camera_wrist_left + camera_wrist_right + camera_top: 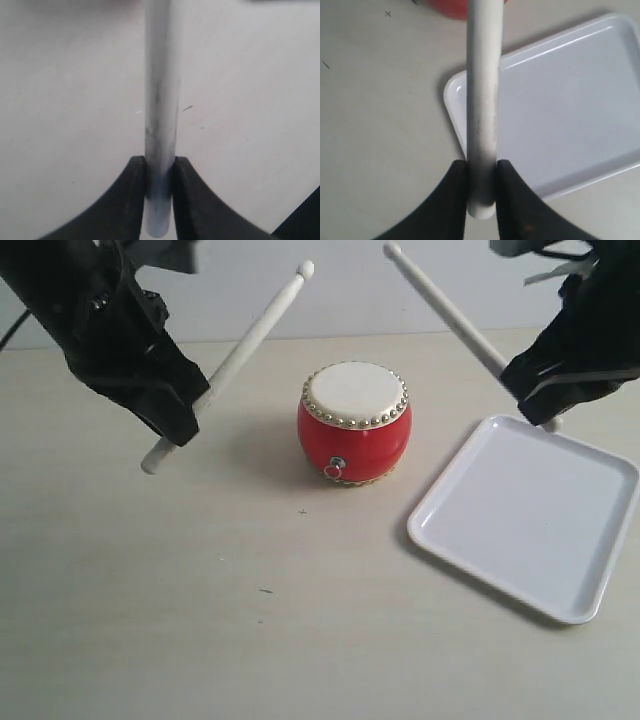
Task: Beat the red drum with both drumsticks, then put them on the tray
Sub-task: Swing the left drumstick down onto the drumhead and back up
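The red drum (354,424) with a cream skin and gold studs stands upright mid-table. My left gripper (190,412) is shut on a pale drumstick (243,353) whose tip points up and right, raised above and left of the drum; the same stick (161,100) runs between my black fingers (131,200). My right gripper (535,390) is shut on the other drumstick (445,308), tip raised up and left, above the drum's right side. That stick (483,100) shows over the white tray (570,115). The tray (530,515) lies right of the drum.
A pale wooden tabletop (200,610) stretches in front of the drum and tray. A white wall (350,300) stands behind. A sliver of the red drum (450,6) shows at the edge of the right wrist view.
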`<state>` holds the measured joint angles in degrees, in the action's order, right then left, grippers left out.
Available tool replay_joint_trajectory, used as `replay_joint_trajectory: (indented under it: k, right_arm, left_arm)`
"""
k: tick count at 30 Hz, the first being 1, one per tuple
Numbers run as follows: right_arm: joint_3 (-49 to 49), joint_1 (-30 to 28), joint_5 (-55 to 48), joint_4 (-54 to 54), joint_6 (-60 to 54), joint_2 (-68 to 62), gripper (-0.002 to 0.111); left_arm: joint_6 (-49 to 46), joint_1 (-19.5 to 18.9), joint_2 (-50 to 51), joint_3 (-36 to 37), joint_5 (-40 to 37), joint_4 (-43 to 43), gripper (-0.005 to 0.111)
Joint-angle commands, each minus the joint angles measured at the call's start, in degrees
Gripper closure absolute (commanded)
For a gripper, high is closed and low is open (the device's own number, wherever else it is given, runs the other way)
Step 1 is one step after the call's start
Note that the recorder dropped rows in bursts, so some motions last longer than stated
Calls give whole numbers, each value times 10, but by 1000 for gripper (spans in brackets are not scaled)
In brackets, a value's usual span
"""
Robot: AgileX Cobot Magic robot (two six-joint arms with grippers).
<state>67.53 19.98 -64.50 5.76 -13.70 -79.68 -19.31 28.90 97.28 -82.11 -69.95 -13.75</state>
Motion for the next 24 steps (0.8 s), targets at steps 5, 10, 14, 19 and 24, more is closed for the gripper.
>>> replay_joint_trajectory:
  k: [5,10,14,19,24]
  right_arm:
    - [-1,1,-15,-20,10,28,108]
    - [-2,1,-20,-31,11,30,108]
    - [-2,1,-11,-27,15,30,108]
    - [-2,1,-5,-12,12,30,108]
    - [-2,1,-6,-12,12,29,108]
  left_arm:
    - [9,32,91,-59,0,24,107]
    - [14,32,89,-65,0,36,107]
    - [16,32,95,-65,0,33,107]
    - [18,32,165,-56,0,32,107]
    - [21,32,167,-56,0,43,107]
